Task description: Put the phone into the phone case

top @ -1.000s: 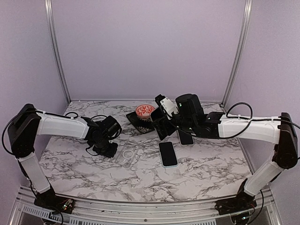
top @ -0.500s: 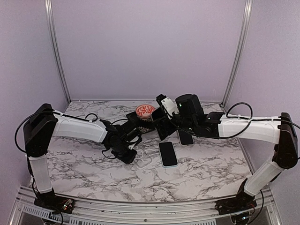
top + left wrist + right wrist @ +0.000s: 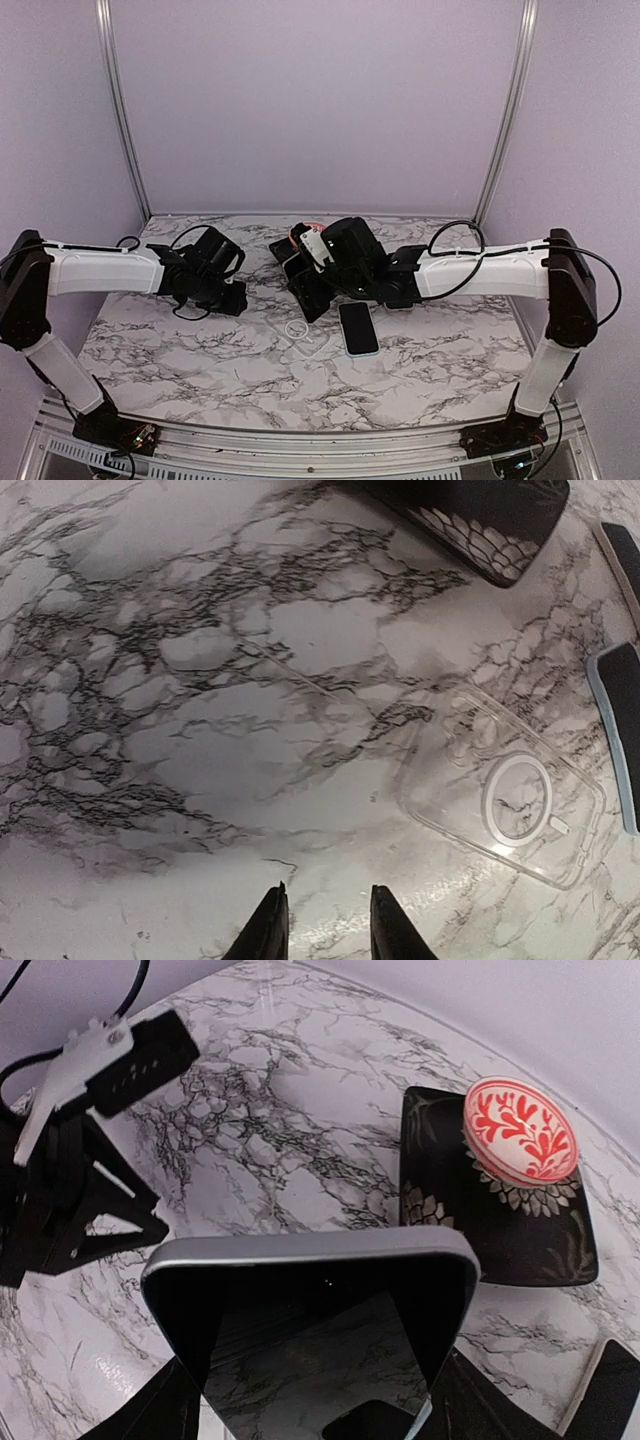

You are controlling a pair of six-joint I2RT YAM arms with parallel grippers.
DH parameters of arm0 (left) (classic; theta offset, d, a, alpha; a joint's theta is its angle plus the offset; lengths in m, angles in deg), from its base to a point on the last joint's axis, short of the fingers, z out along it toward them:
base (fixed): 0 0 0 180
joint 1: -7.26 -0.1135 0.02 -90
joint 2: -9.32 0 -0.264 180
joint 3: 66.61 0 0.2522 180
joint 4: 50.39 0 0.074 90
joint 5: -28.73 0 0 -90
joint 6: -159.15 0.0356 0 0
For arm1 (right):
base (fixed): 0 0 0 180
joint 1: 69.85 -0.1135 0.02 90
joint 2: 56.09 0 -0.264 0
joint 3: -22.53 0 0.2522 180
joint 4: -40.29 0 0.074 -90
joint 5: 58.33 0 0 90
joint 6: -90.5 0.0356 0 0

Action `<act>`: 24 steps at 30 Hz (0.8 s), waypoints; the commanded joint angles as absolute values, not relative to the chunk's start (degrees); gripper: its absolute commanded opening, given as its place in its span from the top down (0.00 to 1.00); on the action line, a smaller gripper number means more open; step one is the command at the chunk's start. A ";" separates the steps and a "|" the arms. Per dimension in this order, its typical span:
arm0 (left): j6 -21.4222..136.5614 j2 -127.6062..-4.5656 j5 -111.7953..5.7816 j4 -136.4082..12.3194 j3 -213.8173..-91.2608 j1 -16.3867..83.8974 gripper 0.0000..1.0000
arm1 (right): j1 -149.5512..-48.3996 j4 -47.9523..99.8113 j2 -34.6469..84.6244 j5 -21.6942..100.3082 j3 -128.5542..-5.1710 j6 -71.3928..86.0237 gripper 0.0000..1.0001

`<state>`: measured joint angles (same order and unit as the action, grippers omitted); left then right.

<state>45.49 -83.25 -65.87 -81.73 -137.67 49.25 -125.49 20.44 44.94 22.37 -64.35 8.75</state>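
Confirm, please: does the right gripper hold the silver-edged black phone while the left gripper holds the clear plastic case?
The left gripper is empty; the left wrist view shows the clear plastic case on the marble table. The right gripper holds the silver-edged black phone.

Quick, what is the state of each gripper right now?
Left gripper: open, holding nothing.
Right gripper: closed, holding the phone.
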 commanded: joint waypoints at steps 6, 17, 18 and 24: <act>42.58 -78.53 -71.90 -78.50 -132.56 46.98 0.72 | -128.09 13.53 51.38 25.93 -72.08 13.90 0.75; 42.56 -79.18 -71.50 -77.74 -131.69 46.98 0.72 | -128.82 9.51 56.30 21.00 -75.42 13.02 0.76; 42.60 -79.25 -71.61 -77.69 -131.70 46.98 0.72 | -128.88 9.25 56.41 21.11 -75.43 13.28 0.76; 42.74 -80.43 -71.32 -77.69 -131.96 46.98 0.72 | -129.41 5.87 57.93 21.61 -76.88 14.09 0.77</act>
